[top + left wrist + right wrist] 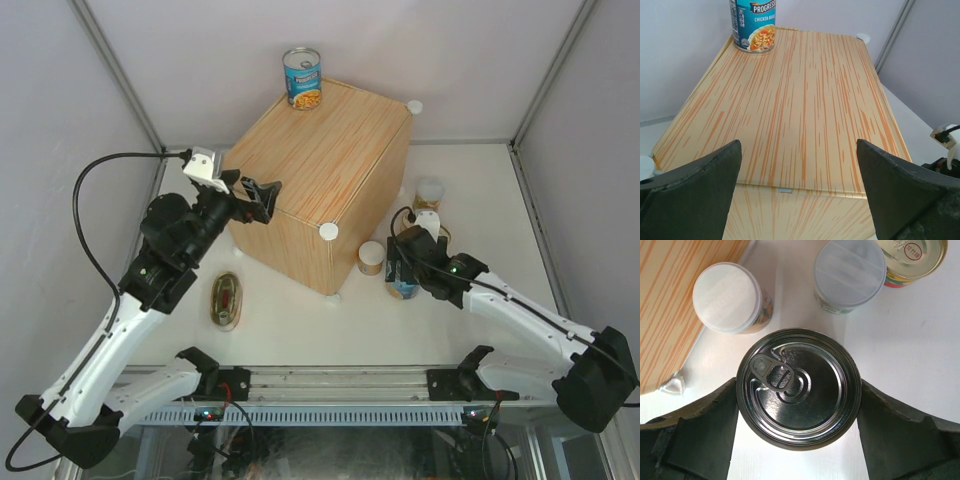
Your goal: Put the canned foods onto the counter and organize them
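From above, the box (330, 150) stands in the middle, with a blue can (302, 77) on its far corner. The left claw (262, 198) hangs at the box's near-left edge. An oval tin (227, 298) lies on the table (300, 330). Right of the box, the right claw (408, 262) sits over a big can (400, 289), near small cans (371, 257).

In the left wrist view, the claw is wide with nothing in it, above the box top.

In the right wrist view, both fingers (700, 440) touch the big can's sides, lifting it just off the table.
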`<state>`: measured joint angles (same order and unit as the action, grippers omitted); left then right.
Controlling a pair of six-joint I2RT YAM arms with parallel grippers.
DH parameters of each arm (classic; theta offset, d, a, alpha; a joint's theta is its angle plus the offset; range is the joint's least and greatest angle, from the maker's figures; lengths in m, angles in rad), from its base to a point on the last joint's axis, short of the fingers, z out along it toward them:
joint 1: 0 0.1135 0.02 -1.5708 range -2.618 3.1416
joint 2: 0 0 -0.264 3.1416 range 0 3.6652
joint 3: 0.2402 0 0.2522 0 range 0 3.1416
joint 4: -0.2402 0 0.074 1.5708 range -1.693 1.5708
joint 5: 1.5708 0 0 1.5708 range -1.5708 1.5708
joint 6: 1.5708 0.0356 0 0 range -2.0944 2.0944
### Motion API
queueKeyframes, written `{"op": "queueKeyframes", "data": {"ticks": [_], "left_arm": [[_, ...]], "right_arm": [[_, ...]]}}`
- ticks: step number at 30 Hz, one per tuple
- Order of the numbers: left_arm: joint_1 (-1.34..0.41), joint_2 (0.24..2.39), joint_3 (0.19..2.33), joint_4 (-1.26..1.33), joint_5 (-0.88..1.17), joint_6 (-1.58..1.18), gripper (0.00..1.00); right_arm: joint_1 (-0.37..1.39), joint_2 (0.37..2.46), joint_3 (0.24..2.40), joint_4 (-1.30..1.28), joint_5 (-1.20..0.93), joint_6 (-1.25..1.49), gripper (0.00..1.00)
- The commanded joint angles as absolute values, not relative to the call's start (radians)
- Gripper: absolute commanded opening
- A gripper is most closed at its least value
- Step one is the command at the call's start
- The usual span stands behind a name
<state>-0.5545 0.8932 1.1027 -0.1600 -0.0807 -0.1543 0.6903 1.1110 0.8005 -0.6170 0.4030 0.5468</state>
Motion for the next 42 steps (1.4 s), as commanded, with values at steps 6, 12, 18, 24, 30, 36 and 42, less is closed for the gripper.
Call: {"op": "queueKeyframes", "data": {"ticks": [6, 12, 18, 24, 30, 36, 42], "left_arm": [[-0.561, 0.826, 1.067, -0.131, -0.110, -0.156, 1.00], [-0.561, 0.795, 1.059, -0.142, -0.117, -0.168, 1.00], [-0.561, 0.775, 1.059, -0.159, -0.126, -0.179, 1.00], [-0.561, 0.775, 1.069, -0.178, -0.122, -0.188, 1.00], [-0.564, 0.782, 1.081, -0.188, -0.119, -0.194, 0.99], [-0.571, 0.788, 1.094, -0.197, -0.122, -0.200, 0.99], [-0.578, 0.798, 1.111, -0.201, -0.102, -0.197, 0.99]], "right_arm": [[0.798, 0.985, 1.019, -0.675, 0.552, 0.576, 0.03], [0.879, 0.964, 1.174, -0.772, 0.628, 0.574, 0.03], [0.938, 0.966, 1.377, -0.822, 0.660, 0.539, 0.03], [0.973, 0.979, 1.550, -0.832, 0.664, 0.480, 0.03], [1.005, 1.004, 1.653, -0.770, 0.627, 0.418, 0.03], [1.041, 1.079, 1.772, -0.724, 0.605, 0.350, 0.03], [1.062, 1.171, 1.859, -0.691, 0.572, 0.317, 0.03]]}}
